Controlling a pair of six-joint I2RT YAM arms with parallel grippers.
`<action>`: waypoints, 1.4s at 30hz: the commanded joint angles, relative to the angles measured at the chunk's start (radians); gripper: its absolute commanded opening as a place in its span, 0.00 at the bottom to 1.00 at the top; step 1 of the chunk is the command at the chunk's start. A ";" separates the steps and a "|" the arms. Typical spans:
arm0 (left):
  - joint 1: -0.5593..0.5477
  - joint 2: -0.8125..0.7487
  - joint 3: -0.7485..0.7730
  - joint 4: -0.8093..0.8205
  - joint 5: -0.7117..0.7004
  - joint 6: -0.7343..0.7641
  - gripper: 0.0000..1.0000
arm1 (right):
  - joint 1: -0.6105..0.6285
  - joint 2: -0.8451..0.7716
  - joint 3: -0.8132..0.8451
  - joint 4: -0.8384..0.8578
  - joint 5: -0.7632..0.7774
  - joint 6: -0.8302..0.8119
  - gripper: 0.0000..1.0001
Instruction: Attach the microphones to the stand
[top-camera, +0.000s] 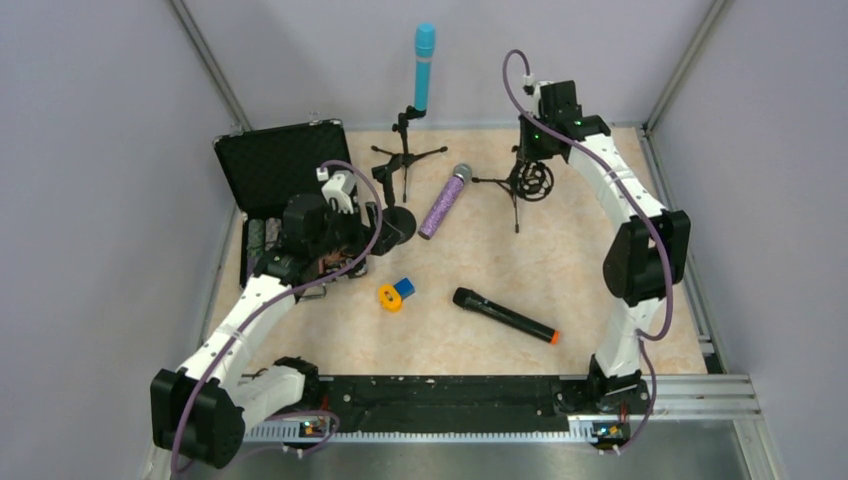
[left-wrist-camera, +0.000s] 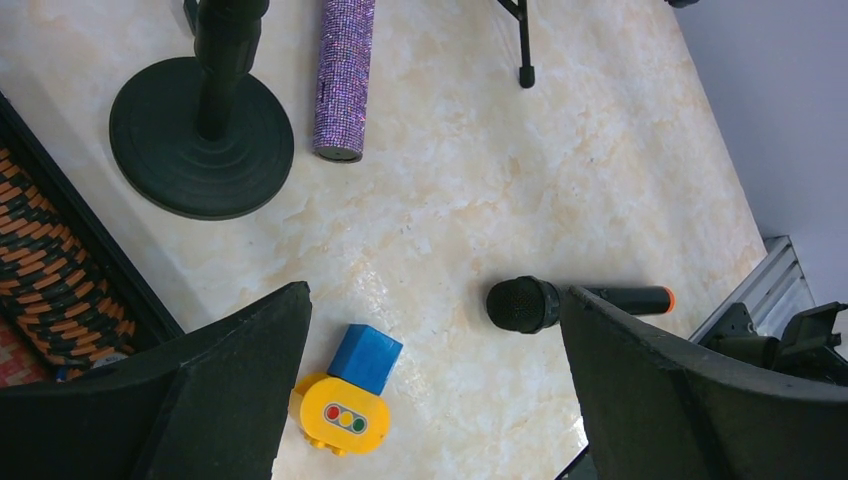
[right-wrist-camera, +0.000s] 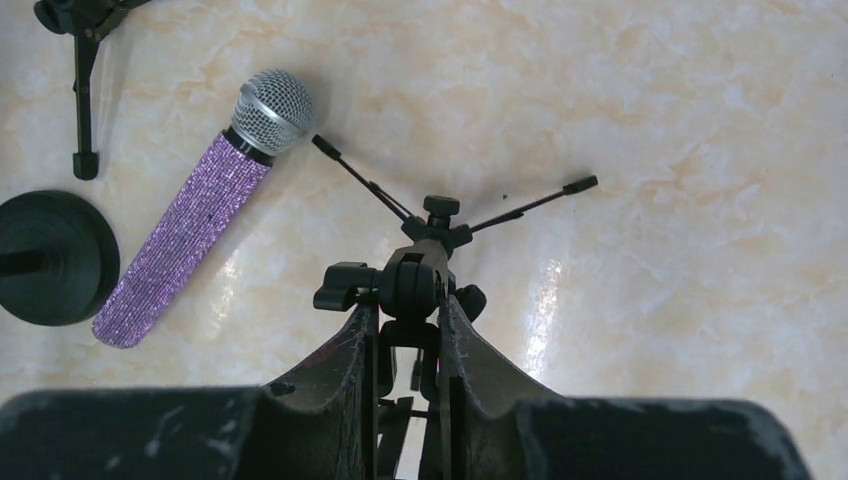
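Right gripper (right-wrist-camera: 408, 322) clamped the tripod stand (right-wrist-camera: 432, 250) — purple mic (right-wrist-camera: 185, 240) lay left of it, axis diagonal, nearer the wide-open left gripper (left-wrist-camera: 432, 300).

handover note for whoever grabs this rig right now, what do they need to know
Left gripper: open, empty, above the table near the round-base stand.
Right gripper: shut on the bare tripod stand.
Done: blue mic upright in the back tripod stand.
Left to do: purple mic and black mic lie flat on the table, purple one beside the round-base stand.
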 joint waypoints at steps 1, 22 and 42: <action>-0.010 -0.014 -0.005 0.089 0.042 -0.014 0.99 | 0.006 -0.121 -0.028 -0.031 0.022 0.038 0.00; -0.193 0.038 0.072 0.099 -0.037 0.072 0.98 | 0.067 -0.334 -0.320 -0.054 0.048 0.075 0.14; -0.272 0.119 0.122 0.110 -0.148 0.118 0.98 | 0.065 -0.571 -0.492 0.110 -0.035 0.081 0.86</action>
